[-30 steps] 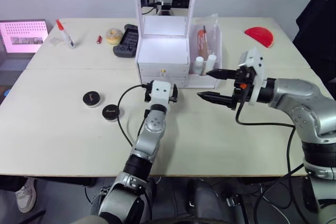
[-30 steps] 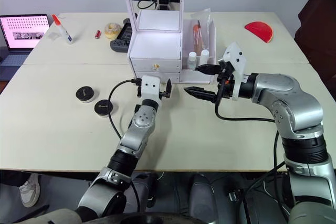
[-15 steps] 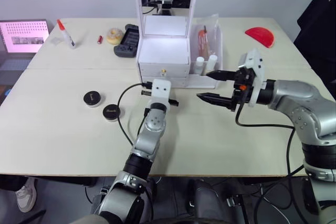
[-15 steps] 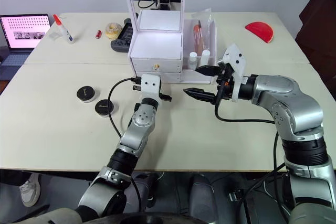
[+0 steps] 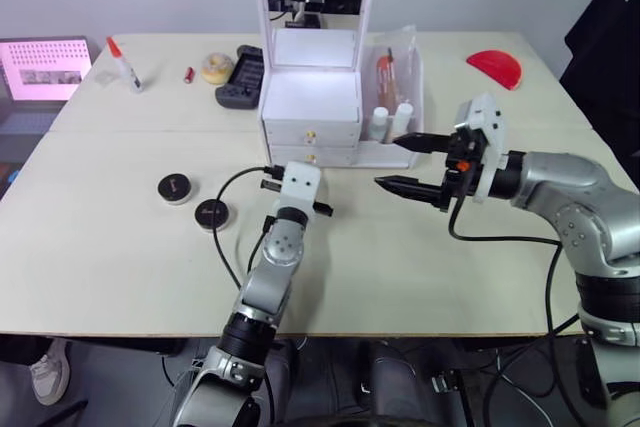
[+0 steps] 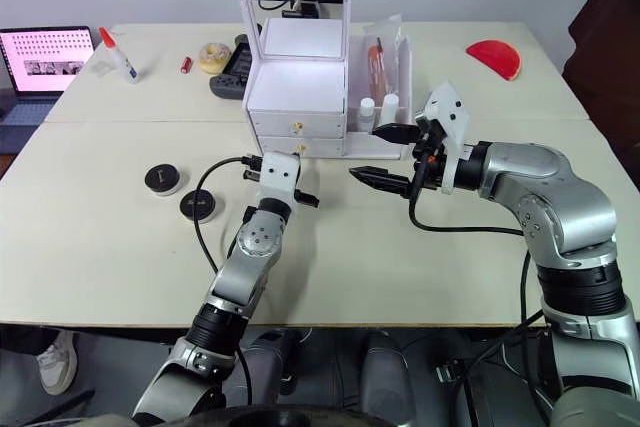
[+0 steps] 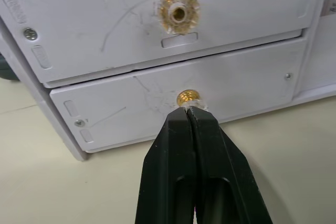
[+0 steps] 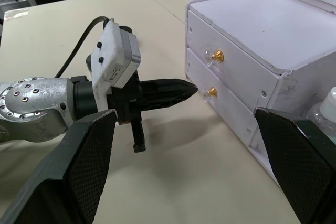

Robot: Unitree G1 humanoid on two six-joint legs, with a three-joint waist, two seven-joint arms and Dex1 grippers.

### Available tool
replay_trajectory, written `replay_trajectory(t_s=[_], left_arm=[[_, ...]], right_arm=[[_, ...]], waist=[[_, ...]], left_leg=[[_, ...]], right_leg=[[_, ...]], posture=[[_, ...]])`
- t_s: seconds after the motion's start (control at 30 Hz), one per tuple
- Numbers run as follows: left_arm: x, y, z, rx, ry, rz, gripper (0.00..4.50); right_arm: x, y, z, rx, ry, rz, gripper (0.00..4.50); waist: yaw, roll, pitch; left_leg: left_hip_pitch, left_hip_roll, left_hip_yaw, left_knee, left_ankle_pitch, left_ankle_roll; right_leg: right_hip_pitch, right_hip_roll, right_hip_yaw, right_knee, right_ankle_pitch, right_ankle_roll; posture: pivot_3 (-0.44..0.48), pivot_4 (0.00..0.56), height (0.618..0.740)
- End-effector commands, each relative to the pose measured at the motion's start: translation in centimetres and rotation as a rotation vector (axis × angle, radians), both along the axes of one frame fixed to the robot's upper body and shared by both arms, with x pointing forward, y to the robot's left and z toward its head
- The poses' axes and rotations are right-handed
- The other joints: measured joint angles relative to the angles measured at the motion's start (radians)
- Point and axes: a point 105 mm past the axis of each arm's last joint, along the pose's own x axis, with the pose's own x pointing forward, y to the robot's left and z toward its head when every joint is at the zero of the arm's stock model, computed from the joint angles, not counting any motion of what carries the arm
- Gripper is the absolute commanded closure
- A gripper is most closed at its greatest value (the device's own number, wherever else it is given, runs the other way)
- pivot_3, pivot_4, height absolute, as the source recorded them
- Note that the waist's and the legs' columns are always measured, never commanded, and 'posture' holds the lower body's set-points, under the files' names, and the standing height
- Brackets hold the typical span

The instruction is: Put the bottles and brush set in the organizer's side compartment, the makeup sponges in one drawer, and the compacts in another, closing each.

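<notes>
Fingers of the left gripper (image 7: pixel 187 113) are pressed together, their tips right at the gold knob of the lower drawer (image 7: pixel 189 98); whether they touch it is hard to say from the left wrist view. The right wrist view puts those closed tips just beside the same knob. Both drawers of the organizer (image 5: pixel 310 107) look pushed in, and the upper drawer (image 7: pixel 157 19) shows its own gold knob above.

The right gripper (image 5: pixel 408 162) hovers over the bench (image 5: pixel 120 267) in front of the side compartment (image 5: pixel 398 97), its two black fingers spread wide apart and holding nothing.

In the side compartment stand the two white-capped bottles (image 5: pixel 390 121), side by side behind the low front wall, their bodies showing below the caps. Behind them leans the brush set (image 5: pixel 386 72) in its clear sleeve; the separate brushes are hard to tell apart.

The two compacts (image 5: pixel 194 201) lie on the bench to the left of the organizer, well apart from it and close to each other; the gold marks on their lids are too small to read.

The mirror's upper part is cut off at the edge of the head views.
</notes>
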Motion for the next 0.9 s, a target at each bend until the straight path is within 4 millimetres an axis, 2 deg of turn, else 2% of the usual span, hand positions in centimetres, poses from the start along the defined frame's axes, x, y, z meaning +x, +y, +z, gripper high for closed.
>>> replay_trajectory(t_s=[0.03, 0.13, 0.57, 0.9], left_arm=[[0.0, -0.9, 1.4, -0.02, -0.041, -0.007, 3.11], [0.1, -1.2, 1.1, -0.023, -0.03, -0.012, 1.64], [1.6, -1.3, 0.9, -0.032, -0.006, 0.012, 1.64], [1.9, -1.3, 1.2, -0.046, -0.02, 0.021, 1.64]], right_arm=[[-0.3, -0.1, 1.2, 0.006, -0.053, 0.006, 0.0], [-0.4, -0.1, 1.2, 0.004, -0.052, 0.008, 0.0], [-0.5, -0.2, 1.3, -0.002, -0.053, 0.004, 0.0], [-0.5, -0.3, 1.2, -0.003, -0.055, -0.004, 0.0]], waist=[[0.0, 0.0, 0.0], [0.0, 0.0, 0.0], [-0.001, 0.0, 0.0], [0.0, 0.0, 0.0]], left_leg=[[0.0, 0.0, 0.0, 0.0, 0.0, 0.0], [0.0, 0.0, 0.0, 0.0, 0.0, 0.0], [0.0, -0.001, 0.001, 0.0, 0.0, 0.0], [-0.001, -0.001, 0.001, 0.0, 0.0, 0.0]], right_leg=[[0.0, 0.0, 0.0, 0.0, 0.0, 0.0], [0.0, 0.0, 0.0, 0.0, 0.0, 0.0], [-0.001, 0.0, 0.0, 0.0, 0.0, 0.0], [-0.001, 0.0, 0.0, 0.0, 0.0, 0.001]], posture=[[0.0, 0.15, 0.737], [0.0, 0.15, 0.737], [0.0, 0.15, 0.737], [0.0, 0.15, 0.737]])
